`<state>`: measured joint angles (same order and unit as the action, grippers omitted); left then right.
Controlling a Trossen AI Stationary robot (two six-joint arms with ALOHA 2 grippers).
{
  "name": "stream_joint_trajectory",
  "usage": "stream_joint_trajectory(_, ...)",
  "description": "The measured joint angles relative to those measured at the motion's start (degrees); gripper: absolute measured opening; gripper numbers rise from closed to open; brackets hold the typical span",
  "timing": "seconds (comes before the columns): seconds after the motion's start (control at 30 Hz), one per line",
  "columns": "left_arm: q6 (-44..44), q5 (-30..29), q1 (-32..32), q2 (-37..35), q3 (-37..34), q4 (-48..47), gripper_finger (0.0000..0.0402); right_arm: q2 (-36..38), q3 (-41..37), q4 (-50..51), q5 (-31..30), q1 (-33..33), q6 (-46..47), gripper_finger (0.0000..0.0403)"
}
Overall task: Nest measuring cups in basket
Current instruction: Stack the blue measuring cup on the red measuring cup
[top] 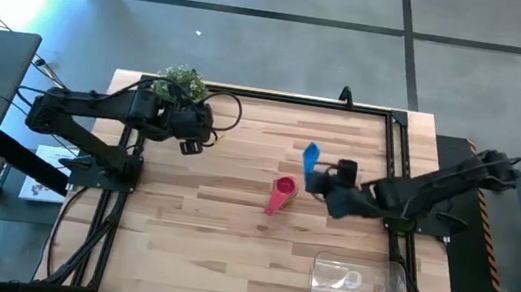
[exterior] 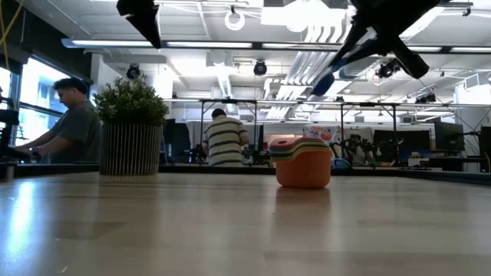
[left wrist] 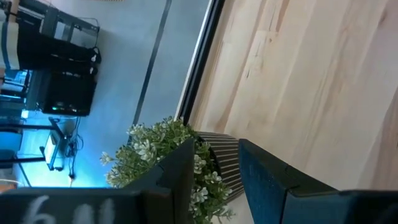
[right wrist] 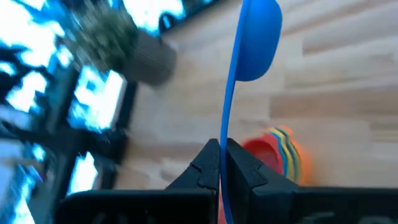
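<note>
A blue measuring cup (right wrist: 257, 37) is in my shut right gripper (right wrist: 222, 152), above the middle of the table (top: 311, 156) and high in the low view (exterior: 323, 82). A stack of nested cups (exterior: 303, 162), red-orange at the bottom with yellow, green and pink rims above, stands on its base on the table (top: 282, 191); its pink handle points toward the near edge. The clear basket (top: 355, 286) sits at the near right corner. My left gripper (left wrist: 214, 180) hovers open by the potted plant (top: 182, 83) at the far left. My right gripper pinches the blue cup's thin handle (right wrist: 225, 134) between its two fingers, near the handle's free end. The handle runs on out past the fingertips, in line with the fingers, and the bowl (right wrist: 257, 37) is the far end. The cup is lifted clear of the table.
The potted plant in a ribbed pot (exterior: 130, 130) stands at the far left corner, close to my left gripper. A black frame (top: 277, 99) runs along the table's edges. People are in the room beyond the far edge. Bare wood lies between the stack and the basket.
</note>
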<state>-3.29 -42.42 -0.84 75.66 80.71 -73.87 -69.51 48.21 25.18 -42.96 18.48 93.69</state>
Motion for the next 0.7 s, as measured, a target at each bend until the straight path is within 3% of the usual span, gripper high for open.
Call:
stream_joint_trajectory(0.23,3.31,0.14,0.00,-0.98,-0.02,-0.01,0.0115,-6.71,0.00,-1.53,-21.09,6.96,13.81,0.0000)
stream_joint_trajectory(0.43,4.00,0.27,0.00,-1.47,-0.02,-0.02,0.0115,-13.80,0.00,-8.35,-27.28,9.18,18.85,0.0000)
stream_joint_trajectory(0.7,5.03,0.29,0.00,-1.47,-0.02,0.00,0.0115,-21.02,0.02,-22.03,-37.35,11.19,17.65,0.0000)
